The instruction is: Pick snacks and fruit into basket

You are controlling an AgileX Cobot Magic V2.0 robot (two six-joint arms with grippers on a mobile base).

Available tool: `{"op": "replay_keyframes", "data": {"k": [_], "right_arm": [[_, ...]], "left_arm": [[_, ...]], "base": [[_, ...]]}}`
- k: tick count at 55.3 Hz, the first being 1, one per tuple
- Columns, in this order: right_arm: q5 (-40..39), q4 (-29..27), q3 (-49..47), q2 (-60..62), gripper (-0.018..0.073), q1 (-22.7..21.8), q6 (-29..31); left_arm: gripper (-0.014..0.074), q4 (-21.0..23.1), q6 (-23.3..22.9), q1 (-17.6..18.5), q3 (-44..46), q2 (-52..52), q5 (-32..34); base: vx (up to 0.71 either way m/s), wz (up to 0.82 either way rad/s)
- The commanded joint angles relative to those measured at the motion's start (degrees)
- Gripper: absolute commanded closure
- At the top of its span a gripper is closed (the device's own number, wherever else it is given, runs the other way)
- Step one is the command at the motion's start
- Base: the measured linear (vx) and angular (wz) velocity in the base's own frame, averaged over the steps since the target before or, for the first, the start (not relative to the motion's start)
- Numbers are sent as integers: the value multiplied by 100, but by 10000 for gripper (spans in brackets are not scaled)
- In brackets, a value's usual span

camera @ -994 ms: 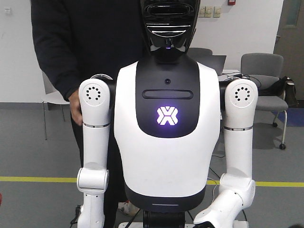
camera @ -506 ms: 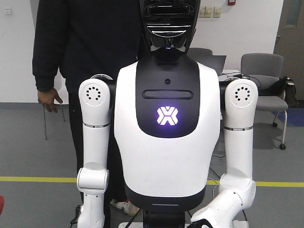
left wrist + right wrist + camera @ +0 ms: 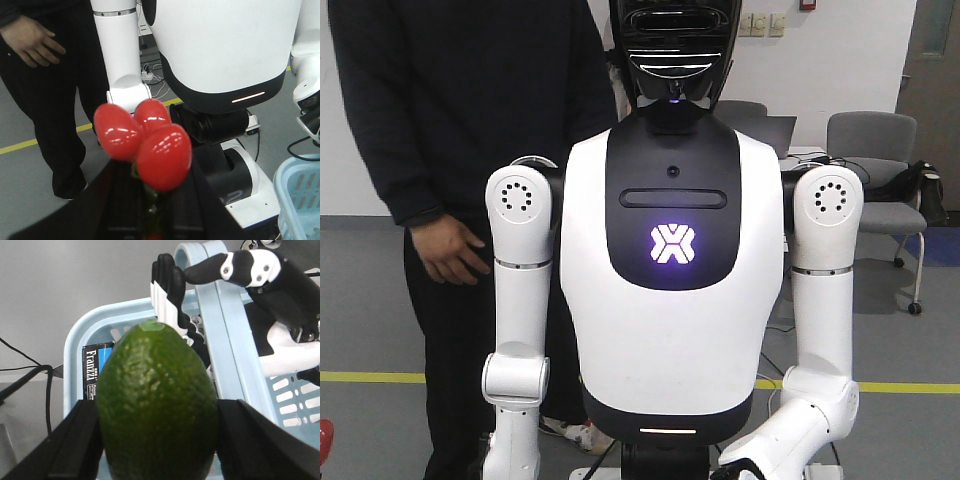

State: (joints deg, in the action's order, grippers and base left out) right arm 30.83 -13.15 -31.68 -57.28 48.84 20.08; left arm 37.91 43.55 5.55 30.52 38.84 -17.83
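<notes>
In the left wrist view my left gripper [image 3: 152, 200] is shut on the green stem of a cluster of glossy red round fruit [image 3: 150, 145], held up in the air. My right gripper [image 3: 157, 440] is shut on a dark green pebbly fruit [image 3: 156, 400] that fills the space between its fingers. Just behind it is the light blue plastic basket [image 3: 95, 325], with a dark snack packet printed "Franzzi" [image 3: 95, 370] inside. The basket's corner [image 3: 300, 195] also shows at the lower right of the left wrist view. Neither gripper shows in the front view.
A white and black humanoid robot [image 3: 670, 260] stands straight ahead, its base [image 3: 240, 175] close to the basket. Its black and white hand [image 3: 170, 295] reaches over the basket rim. A person in black [image 3: 450, 150] stands at the left. Cables [image 3: 30, 375] lie beside the basket.
The person has stepped left and nearer, their hand now beside the humanoid's arm. An amber strip has lit at the humanoid's waist. A red shape has crept in at the lower left edge.
</notes>
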Motion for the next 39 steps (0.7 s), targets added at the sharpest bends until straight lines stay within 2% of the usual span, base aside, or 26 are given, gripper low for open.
{"op": "replay_keyframes", "data": {"k": [1,6,12,22,29,32,35,39], "right_arm": [[-531,-65,-164,25,95,-3,88],[-534,-65,-164,25,-17,-3,68],[-555,-42,-164,25,-85,-3,68],[-591,-42,-177,41,-72,-3,-9],[-779,28,-285,178,-35,-14,-543],[-918,289,-338,304,-18,-14,-761],[-1085,775,-360,468,-5,-14,-1059],[-1189,1415,-360,719,6,-176,-1733]], "left_arm": [[596,115,-26,24,181,-28,286],[596,115,-26,24,181,-28,248],[596,115,-26,24,181,-28,212],[596,115,-26,24,181,-28,208],[596,121,-26,24,181,-28,212],[596,121,-26,24,181,-28,212],[596,121,-10,24,181,-28,217],[596,121,-5,24,192,-28,209]], "base": [[0,0],[0,0],[0,0],[0,0],[0,0],[0,0],[0,0],[0,0]]}}
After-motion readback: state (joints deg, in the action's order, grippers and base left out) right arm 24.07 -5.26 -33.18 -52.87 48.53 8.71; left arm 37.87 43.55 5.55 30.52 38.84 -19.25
